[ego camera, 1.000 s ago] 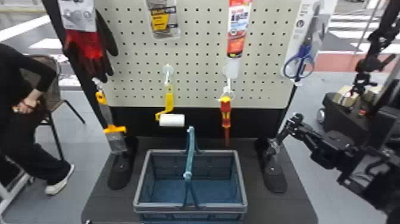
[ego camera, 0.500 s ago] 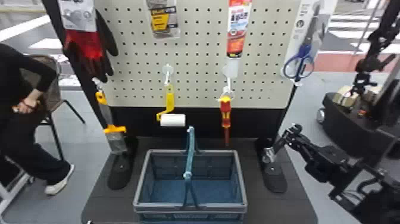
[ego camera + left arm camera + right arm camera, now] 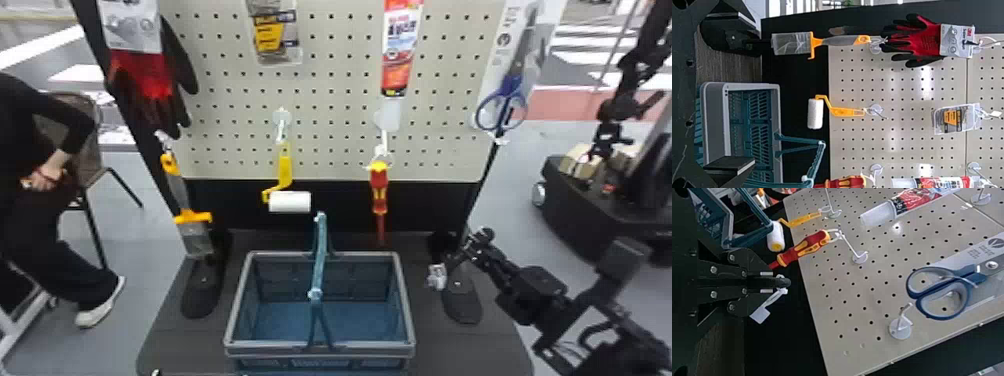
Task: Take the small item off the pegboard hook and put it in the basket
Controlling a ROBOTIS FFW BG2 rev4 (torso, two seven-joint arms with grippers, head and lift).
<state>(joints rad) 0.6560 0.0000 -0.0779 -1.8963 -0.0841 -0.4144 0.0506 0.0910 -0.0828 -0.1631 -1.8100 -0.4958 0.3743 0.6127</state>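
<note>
In the head view my right gripper (image 3: 456, 261) is to the right of the basket (image 3: 407, 300), higher than its rim, with the small item (image 3: 437, 276) hanging from it. The right wrist view has my right gripper (image 3: 774, 282) shut on the small item (image 3: 783, 282), a pale piece dangling from a white string. Its body is in plain view below the fingertips. My left gripper (image 3: 752, 94) is open and holds nothing, its fingers apart in front of the basket (image 3: 715, 117).
A teal handle (image 3: 318, 260) stands up across the basket. Behind it hang a paint roller (image 3: 290, 201) and a screwdriver (image 3: 379, 190); a brush (image 3: 192, 217) and gloves (image 3: 150, 85) hang left, scissors (image 3: 501, 110) right. A bare hook (image 3: 901, 327) is near the scissors.
My right arm has come down and slightly left, bringing the small item lower beside the basket. The basket and the hanging tools have stayed put.
</note>
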